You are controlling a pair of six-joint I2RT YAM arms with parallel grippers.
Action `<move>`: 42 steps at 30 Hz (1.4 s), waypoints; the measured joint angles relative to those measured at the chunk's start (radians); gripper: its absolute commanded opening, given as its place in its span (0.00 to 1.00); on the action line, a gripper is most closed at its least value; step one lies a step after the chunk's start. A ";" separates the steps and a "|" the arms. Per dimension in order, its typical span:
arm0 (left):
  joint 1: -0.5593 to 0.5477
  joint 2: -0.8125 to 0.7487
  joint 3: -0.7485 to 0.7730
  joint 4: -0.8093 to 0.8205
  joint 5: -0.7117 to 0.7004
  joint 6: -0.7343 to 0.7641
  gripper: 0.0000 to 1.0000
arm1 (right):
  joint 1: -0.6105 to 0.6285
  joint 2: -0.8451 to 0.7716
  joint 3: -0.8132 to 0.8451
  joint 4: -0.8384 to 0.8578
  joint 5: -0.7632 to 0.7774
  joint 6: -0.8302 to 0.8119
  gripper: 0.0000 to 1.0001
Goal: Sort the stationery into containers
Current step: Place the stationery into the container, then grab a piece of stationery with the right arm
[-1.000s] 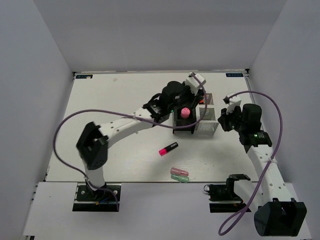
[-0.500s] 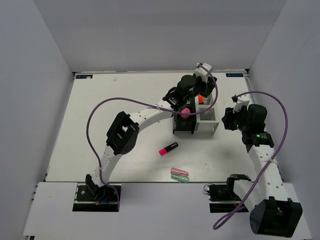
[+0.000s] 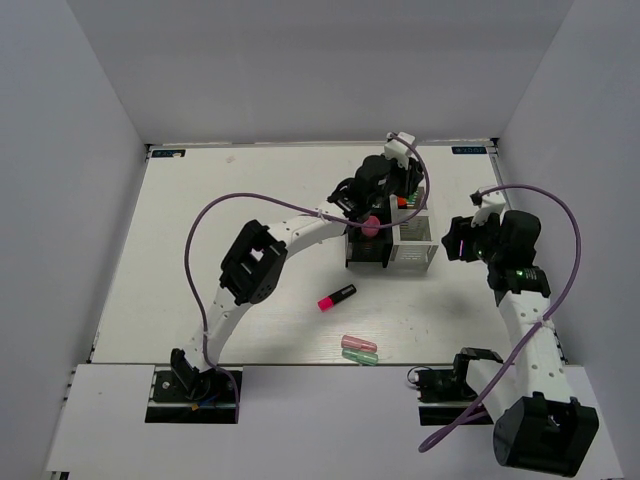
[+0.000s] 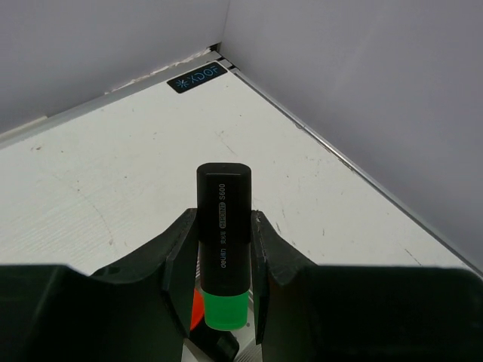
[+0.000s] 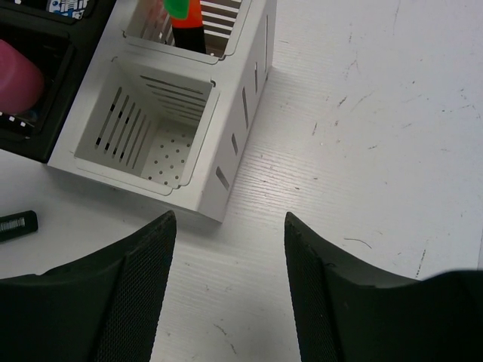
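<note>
My left gripper (image 4: 223,226) is shut on a black marker with a green cap (image 4: 223,249), cap end down. In the top view it (image 3: 396,196) hovers over the far compartment of the white bin (image 3: 414,256). An orange-capped marker (image 4: 198,309) lies below it. The right wrist view shows the green cap (image 5: 178,7) and orange marker (image 5: 190,15) in that far compartment. A pink piece (image 3: 369,225) sits in the black bin (image 3: 366,262). My right gripper (image 3: 452,241) is open and empty, right of the white bin (image 5: 204,197). A pink-capped marker (image 3: 337,297) and pastel pink and green pieces (image 3: 359,349) lie on the table.
The white bin's near compartment (image 5: 162,154) holds nothing. The back wall and right wall stand close behind the bins. Purple cables loop over both arms. The pink-capped marker's end (image 5: 16,225) shows at the left of the right wrist view.
My left arm has swung right and farther back, from over the black bin to over the white bin. The right arm has shifted slightly.
</note>
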 measured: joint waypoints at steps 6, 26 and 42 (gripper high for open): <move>0.000 0.010 0.007 -0.001 0.000 -0.027 0.12 | -0.023 -0.005 -0.010 0.003 -0.031 0.004 0.64; -0.009 0.030 0.045 -0.044 -0.002 -0.053 0.38 | -0.070 -0.024 -0.027 0.006 -0.097 0.009 0.78; -0.056 -0.666 -0.238 -0.689 -0.138 0.054 0.82 | 0.000 0.130 0.057 -0.722 -0.936 -1.067 0.84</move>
